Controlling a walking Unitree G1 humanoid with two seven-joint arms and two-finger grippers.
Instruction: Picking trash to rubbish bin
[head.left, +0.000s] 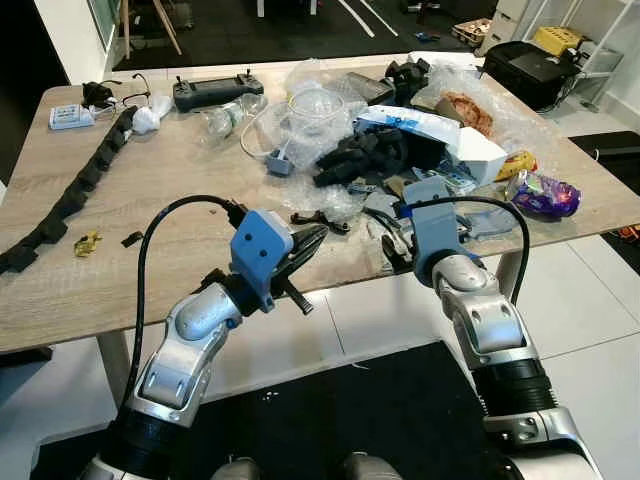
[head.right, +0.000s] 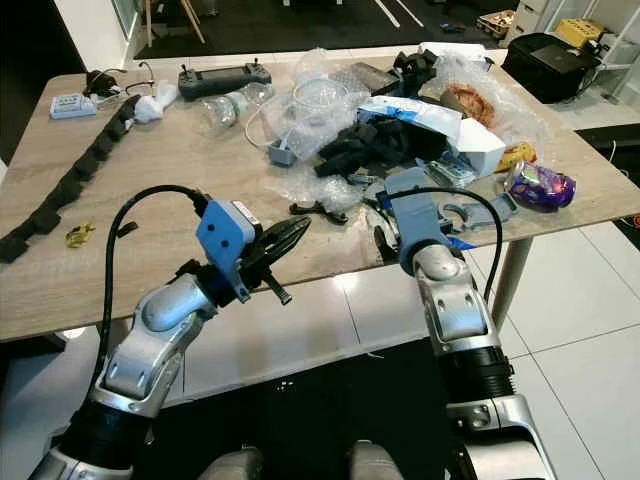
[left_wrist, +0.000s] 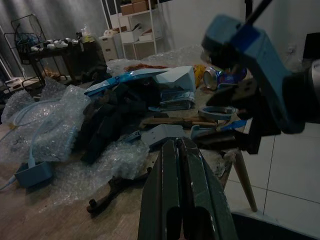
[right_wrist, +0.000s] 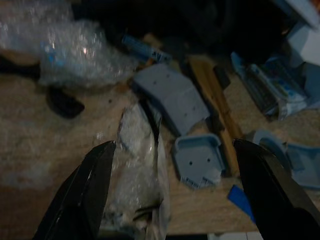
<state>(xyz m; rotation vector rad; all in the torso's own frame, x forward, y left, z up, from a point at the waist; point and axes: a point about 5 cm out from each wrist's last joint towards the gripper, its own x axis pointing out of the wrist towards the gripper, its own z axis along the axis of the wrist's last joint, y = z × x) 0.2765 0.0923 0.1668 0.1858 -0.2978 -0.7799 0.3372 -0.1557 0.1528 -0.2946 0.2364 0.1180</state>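
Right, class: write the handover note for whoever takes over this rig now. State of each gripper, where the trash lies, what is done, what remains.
Left gripper: fingers shut, empty, held at the table's near edge.
Right gripper: fingers open, empty, poised over a clear crumpled plastic wrapper near the table's front edge, beside grey plastic parts.
Trash: bubble wrap, black foam pieces, white box and a purple drink can piled across the table's right half.
Done: nothing picked.
Left: grasp the wrapper, then the rest; find the bin.

We see a light wooden table (head.right: 150, 210) heaped with crumpled clear bubble wrap (head.right: 320, 110) and black foam pieces (head.right: 355, 150). Our left gripper (head.right: 290, 235) hovers at its near edge, fingers pressed together.
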